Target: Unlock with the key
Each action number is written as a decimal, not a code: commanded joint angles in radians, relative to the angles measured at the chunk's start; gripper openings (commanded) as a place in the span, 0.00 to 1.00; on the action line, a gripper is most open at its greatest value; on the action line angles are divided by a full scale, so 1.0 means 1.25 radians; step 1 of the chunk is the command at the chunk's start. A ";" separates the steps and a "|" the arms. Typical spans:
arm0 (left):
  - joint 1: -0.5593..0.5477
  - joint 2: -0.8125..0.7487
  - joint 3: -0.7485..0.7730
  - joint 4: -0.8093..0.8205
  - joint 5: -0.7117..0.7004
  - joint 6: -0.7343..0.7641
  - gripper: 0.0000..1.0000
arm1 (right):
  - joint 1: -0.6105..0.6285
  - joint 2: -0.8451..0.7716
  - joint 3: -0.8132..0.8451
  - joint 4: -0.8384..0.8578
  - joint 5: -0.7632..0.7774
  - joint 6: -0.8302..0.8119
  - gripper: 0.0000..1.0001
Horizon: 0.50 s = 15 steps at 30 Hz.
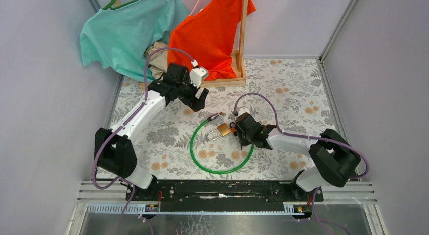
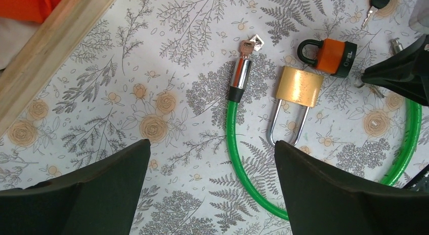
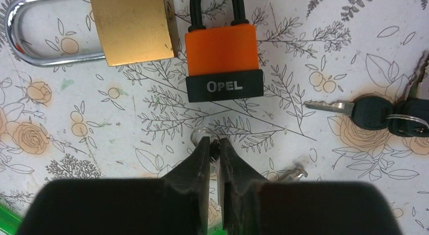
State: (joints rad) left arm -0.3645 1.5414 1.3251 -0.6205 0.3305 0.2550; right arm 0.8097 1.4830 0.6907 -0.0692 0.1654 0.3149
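Key [image 3: 214, 149]: pinched in right fingers [image 3: 198, 166]; orange padlock [image 3: 224, 63] straight ahead, base facing them. Farther off, left fingers [image 2: 101, 189] spread wide.

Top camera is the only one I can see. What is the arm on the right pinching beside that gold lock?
Observer: Its wrist camera shows the right arm's jaws almost closed on a small key ring. Whatever hangs on the ring is hidden between them.
Operator: What lies directly in front of them?
Observer: An orange padlock with a black shackle and OPEL printed on its black base.
Operator: Any other keys around?
Observer: Yes, black-headed keys lie on the table to the right of that padlock in the same view.
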 commanded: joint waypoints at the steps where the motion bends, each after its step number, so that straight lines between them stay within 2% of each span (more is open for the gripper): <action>1: 0.006 -0.004 0.007 -0.018 0.028 -0.003 0.97 | 0.008 0.026 0.021 -0.018 -0.049 -0.008 0.09; 4: 0.006 -0.001 0.006 -0.030 0.046 0.004 0.96 | 0.007 0.023 0.027 -0.016 -0.073 -0.006 0.00; 8: 0.006 0.009 0.018 -0.063 0.103 0.022 0.92 | 0.005 0.005 0.032 -0.008 -0.142 0.001 0.00; 13: 0.014 0.002 -0.001 -0.111 0.368 0.063 0.84 | -0.032 0.000 0.045 0.008 -0.317 0.041 0.00; 15: 0.014 0.004 -0.014 -0.129 0.441 0.083 0.83 | -0.045 -0.014 0.040 0.025 -0.359 0.064 0.00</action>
State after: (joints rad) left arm -0.3569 1.5455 1.3251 -0.7219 0.6125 0.2958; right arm 0.7834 1.4906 0.7162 -0.0624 -0.0784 0.3309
